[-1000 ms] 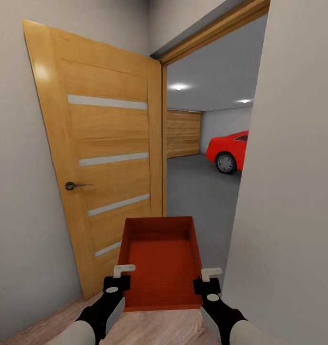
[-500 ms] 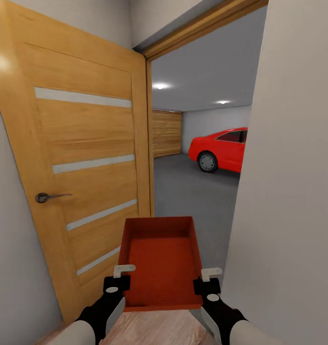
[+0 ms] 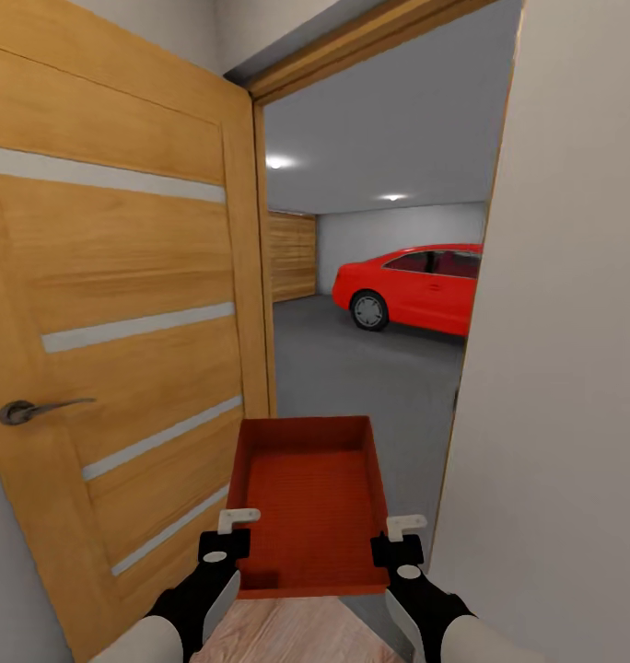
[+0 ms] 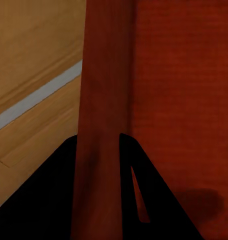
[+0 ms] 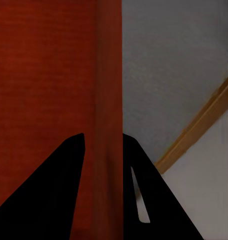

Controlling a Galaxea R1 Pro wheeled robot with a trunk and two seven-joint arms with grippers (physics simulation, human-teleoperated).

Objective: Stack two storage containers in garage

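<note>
Nearest to you, your left gripper [image 3: 230,534] and right gripper [image 3: 400,540] hold one storage container [image 3: 310,502] between them at its near corners. The left wrist view shows the left gripper [image 4: 99,165] with its two dark fingers [image 4: 54,195] pressed against either face of the container's [image 4: 169,100] left wall. The right wrist view shows the same arrangement: the right gripper [image 5: 104,160] is clamped over the right wall of the container [image 5: 44,75], one finger inside, one outside.

The container is orange-red, open-topped and held level in front of the trunk, its long axis pointing away from you toward the doorway. Below its near edge lies a strip of light wood-plank floor [image 3: 287,635].

To the left stands an open wooden door [image 3: 122,350] with pale horizontal inlays and a metal lever handle [image 3: 34,410]; the door's inlay and panel also appear beside the container wall in the left wrist view. To the right, a plain light wall [image 3: 573,368] bounds the passage.

Beyond the door frame [image 3: 260,258] lies the garage [image 3: 379,147], with its dark grey concrete floor [image 3: 370,368]. Farther in, a red car [image 3: 416,285] is parked at the right, and a wooden garage door [image 3: 292,256] closes the far left wall. Two ceiling lights [image 3: 278,162] glow above.
</note>
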